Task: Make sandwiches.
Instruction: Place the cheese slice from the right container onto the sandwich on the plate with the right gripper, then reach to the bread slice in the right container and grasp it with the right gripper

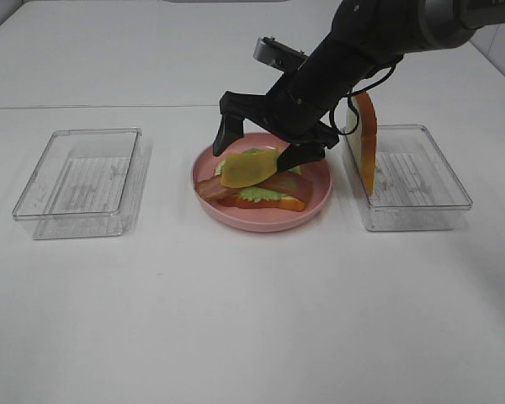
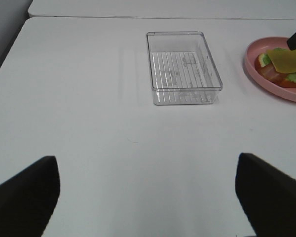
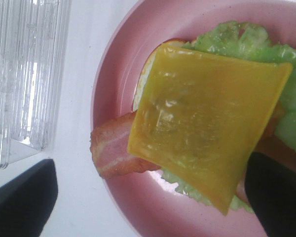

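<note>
On the pink plate (image 1: 261, 220) lies a stack: a bread slice (image 1: 284, 204) at the bottom, green lettuce (image 1: 261, 194), reddish bacon (image 1: 210, 189) and a yellow cheese square (image 1: 248, 168) on top, slightly tilted. My right gripper (image 1: 253, 155) hovers just over the stack, open, a finger on either side of the cheese. The right wrist view shows the cheese (image 3: 207, 138) over lettuce (image 3: 232, 37) and bacon (image 3: 111, 148). A second bread slice (image 1: 366, 139) stands on edge in the right clear tray (image 1: 421, 189). My left gripper (image 2: 148, 197) is open and empty above bare table.
An empty clear tray (image 1: 80, 181) sits left of the plate; it also shows in the left wrist view (image 2: 182, 66), with the plate (image 2: 266, 81) to its right. The right arm (image 1: 379, 34) reaches in from the upper right. A clear tray (image 3: 19, 74) edges the right wrist view.
</note>
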### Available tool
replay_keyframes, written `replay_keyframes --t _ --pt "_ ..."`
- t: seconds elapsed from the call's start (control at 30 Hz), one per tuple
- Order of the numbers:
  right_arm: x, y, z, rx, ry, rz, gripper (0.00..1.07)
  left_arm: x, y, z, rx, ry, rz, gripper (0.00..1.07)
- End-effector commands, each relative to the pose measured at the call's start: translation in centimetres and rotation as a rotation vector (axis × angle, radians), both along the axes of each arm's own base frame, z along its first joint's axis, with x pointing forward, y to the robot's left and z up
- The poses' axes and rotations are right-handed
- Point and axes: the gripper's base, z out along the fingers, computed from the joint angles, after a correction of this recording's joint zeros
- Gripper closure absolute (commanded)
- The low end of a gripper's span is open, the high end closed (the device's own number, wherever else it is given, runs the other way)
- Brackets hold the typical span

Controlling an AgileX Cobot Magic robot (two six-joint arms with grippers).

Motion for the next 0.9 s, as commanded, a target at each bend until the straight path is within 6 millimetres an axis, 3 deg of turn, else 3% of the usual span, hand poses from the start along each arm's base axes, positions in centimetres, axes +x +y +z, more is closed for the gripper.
replay_keyframes --t 0.03,0.13,0.2,0.23,0.3,0.4,0.43,0.6,0.67,0.7,0.77,0.9 --pt "-0.1 -0.3 1.7 -0.001 -0.029 0.012 0.09 -0.3 0.0 0.0 -0.002 -0.028 -0.009 0.17" --pt "-0.4 -0.4 3.4 0.008 -0.055 0.022 0.09 -0.3 0.0 0.0 -0.002 -0.028 -0.009 0.17" --pt "-0.9 -0.5 5.7 0.025 -0.091 0.031 0.09 -0.3 0.0 0.0 -0.002 -0.028 -0.009 0.17" --pt "-0.9 -0.5 5.7 0.025 -0.091 0.031 0.09 -0.3 0.0 0.0 -0.002 -0.028 -0.009 0.17" --pt "-1.7 -1.0 9.3 0.040 -0.169 0.038 0.09 -0.3 0.0 0.0 -0.002 -0.028 -0.009 0.17" --pt "-1.9 -1.2 10.2 0.042 -0.183 0.034 0.09 -0.3 0.0 0.0 -0.002 -0.028 -0.009 0.17" --pt "-2.2 -1.9 11.9 0.013 -0.191 0.040 0.09 -0.3 0.0 0.0 -0.002 -0.028 -0.009 0.17" --pt "-1.5 -4.1 14.3 -0.081 -0.187 0.018 0.09 -0.3 0.0 0.0 -0.002 -0.028 -0.009 0.17" --pt "-0.3 -6.9 16.2 -0.181 -0.219 -0.053 0.09 -0.3 0.0 0.0 -0.002 -0.028 -0.009 0.17" --pt "-0.3 -6.9 16.2 -0.181 -0.219 -0.053 0.09 -0.3 0.0 0.0 -0.002 -0.028 -0.009 0.17" --pt "0.5 -9.2 16.5 -0.264 -0.200 -0.096 0.09 -0.3 0.0 0.0 -0.002 -0.028 -0.009 0.17" --pt "1.2 -10.2 16.1 -0.297 -0.175 -0.116 0.09 -0.3 0.0 0.0 -0.002 -0.028 -0.009 0.17"
